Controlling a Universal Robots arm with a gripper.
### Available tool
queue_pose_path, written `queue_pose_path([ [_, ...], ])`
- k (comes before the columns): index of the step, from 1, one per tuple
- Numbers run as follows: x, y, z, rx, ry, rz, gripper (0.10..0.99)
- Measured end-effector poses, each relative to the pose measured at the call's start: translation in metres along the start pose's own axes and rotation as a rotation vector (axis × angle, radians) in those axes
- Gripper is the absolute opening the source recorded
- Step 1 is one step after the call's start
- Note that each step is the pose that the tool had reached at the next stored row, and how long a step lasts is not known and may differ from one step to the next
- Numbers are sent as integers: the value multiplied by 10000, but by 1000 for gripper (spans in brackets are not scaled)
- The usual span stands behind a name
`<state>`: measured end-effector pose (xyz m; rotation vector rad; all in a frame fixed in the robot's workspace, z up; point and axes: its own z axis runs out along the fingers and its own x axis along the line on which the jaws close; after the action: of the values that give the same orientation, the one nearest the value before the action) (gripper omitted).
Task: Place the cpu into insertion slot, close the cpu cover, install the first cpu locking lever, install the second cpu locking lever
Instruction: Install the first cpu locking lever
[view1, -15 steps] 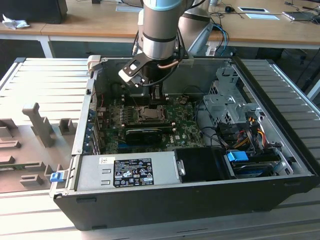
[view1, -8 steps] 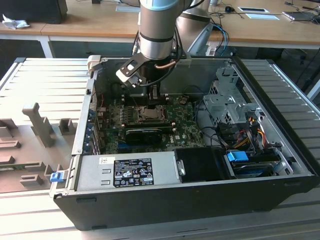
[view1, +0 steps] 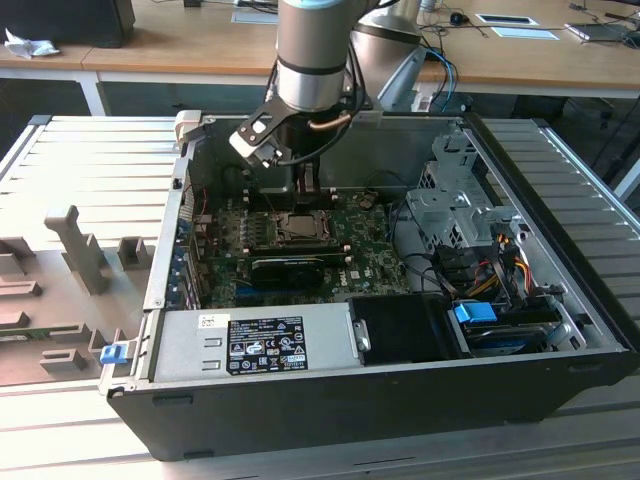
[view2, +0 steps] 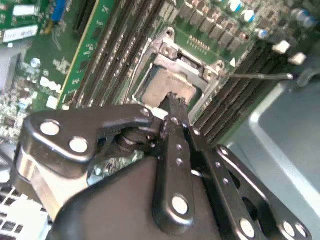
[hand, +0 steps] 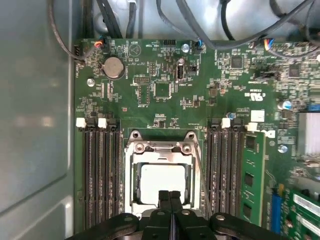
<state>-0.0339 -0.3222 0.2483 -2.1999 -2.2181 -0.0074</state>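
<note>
gripper (hand: 170, 196) fingers pressed together, empty, tips over the cpu cover (hand: 134, 175) edge | cpu (hand: 161, 181) lying in insertion slot (view1: 299, 227), cover seemingly down | risk: tips skid onto the chip; locking lever (view2: 261, 76) looks unlatched, cover may lift

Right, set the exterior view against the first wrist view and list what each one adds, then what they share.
The exterior view adds the arm, the whole computer case, its labelled power supply and the drive cage. The first wrist view adds the coin battery, the white latches of the memory slots and a straight-down look at the cpu lying in the insertion slot. Both show the green board, the slot and the jaws, shut, at it.
</note>
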Motion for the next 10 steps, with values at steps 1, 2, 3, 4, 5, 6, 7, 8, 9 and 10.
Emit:
queue_pose_path([
  [1,1,-3,-43,-1,-1,-1,106],
  [2,1,-5,-76,-3,-3,-3,106],
  [3,1,-12,-81,-11,1,-3,106],
  [4,2,-16,-84,-13,0,-2,106],
  [5,2,-17,-86,-13,0,-3,106],
  [6,1,-18,-87,-13,-1,-2,106],
  [7,2,-22,-87,-13,-2,0,106],
  [8,1,-24,-87,-14,-2,-2,106],
  [9,1,-26,-89,-14,-1,-2,106],
  [10,1,-27,-92,-15,-2,-4,106],
])
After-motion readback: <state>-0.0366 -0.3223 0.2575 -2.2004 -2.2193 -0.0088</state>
